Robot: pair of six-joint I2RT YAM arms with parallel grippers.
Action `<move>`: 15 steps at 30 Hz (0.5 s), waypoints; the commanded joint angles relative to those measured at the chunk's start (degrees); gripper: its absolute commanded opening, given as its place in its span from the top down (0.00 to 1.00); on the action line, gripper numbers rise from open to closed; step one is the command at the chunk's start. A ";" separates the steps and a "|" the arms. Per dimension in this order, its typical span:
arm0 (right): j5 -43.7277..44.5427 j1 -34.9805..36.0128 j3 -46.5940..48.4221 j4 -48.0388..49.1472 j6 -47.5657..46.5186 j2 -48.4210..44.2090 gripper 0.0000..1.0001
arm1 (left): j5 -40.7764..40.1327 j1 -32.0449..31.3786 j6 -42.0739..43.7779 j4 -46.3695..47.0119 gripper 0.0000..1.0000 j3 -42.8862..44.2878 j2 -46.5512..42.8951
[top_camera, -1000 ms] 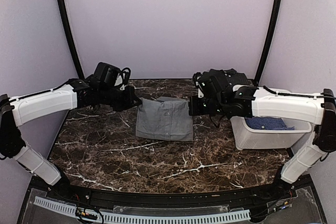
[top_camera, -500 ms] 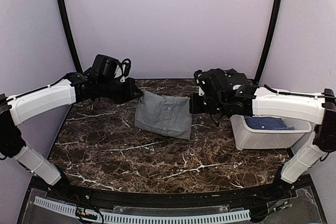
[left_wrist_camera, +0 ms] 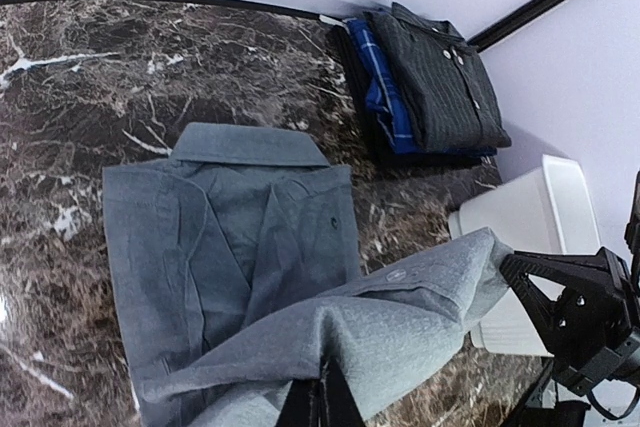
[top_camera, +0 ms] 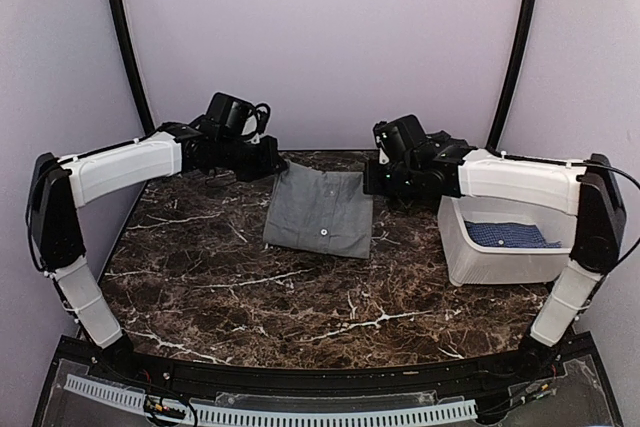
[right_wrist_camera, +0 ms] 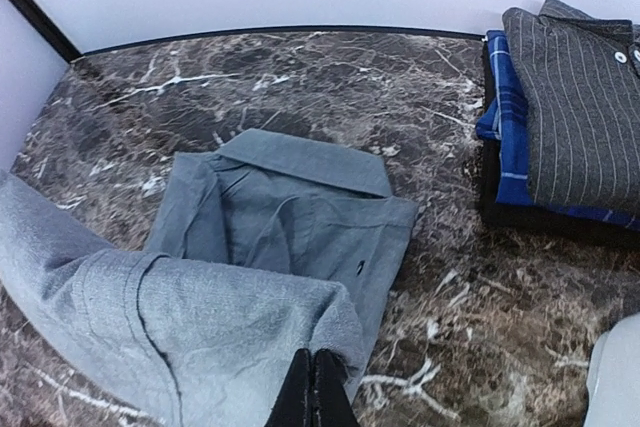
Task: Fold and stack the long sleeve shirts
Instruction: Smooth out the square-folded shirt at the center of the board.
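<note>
Folding the grey shirt by the desk's far edge.
The left tool and right tool are each pinched shut on the shirt's lifted half, with the collar half flat beneath. If one tool leads, the fold would likely land skewed; a thin pinch could slip. The folded stack in the far right corner and the tub at the right edge crowd the right tool; freer room lies toward the near edge.
</note>
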 commanded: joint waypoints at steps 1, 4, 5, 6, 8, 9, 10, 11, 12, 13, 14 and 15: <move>-5.52 -5.75 6.12 4.70 -3.24 11.02 1.00 | 1.05 4.95 2.04 3.31 1.00 6.20 10.27; -8.32 -8.92 13.16 4.31 -4.27 21.63 1.00 | 1.07 6.86 2.55 5.27 1.00 12.20 19.94; -8.53 -9.67 15.68 3.91 -4.58 24.46 1.00 | 1.52 7.70 2.53 5.57 1.00 13.40 21.78; -8.88 -10.31 18.14 3.29 -4.66 27.35 1.00 | 2.01 8.06 2.46 6.39 1.00 16.03 25.79; -9.97 -11.56 23.18 1.84 -4.51 32.63 1.00 | 2.87 8.72 2.50 5.11 1.00 21.77 32.03; -10.41 -11.96 25.72 0.91 -4.58 34.98 1.00 | 3.16 8.82 2.59 4.30 1.00 23.50 33.98; -10.58 -12.24 28.22 -0.37 -4.61 37.12 1.00 | 3.54 8.85 2.57 3.29 1.00 26.38 37.08; -10.61 -12.37 30.50 -1.76 -4.63 39.16 1.00 | 3.85 8.86 2.36 3.16 1.00 27.35 38.26; -10.55 -12.36 32.04 -2.68 -4.58 40.63 1.00 | 4.79 8.86 2.21 3.24 1.00 28.62 39.96; -10.66 -12.36 32.97 -3.40 -4.36 41.71 1.00 | 5.09 8.86 1.97 3.26 1.00 29.08 40.58; -10.95 -12.36 33.70 -4.01 -4.14 42.45 1.00 | 5.34 8.75 1.88 3.16 1.00 29.51 41.28; -11.46 -12.36 33.94 -4.43 -4.03 42.83 1.00 | 5.32 8.67 1.82 2.96 1.00 29.48 41.41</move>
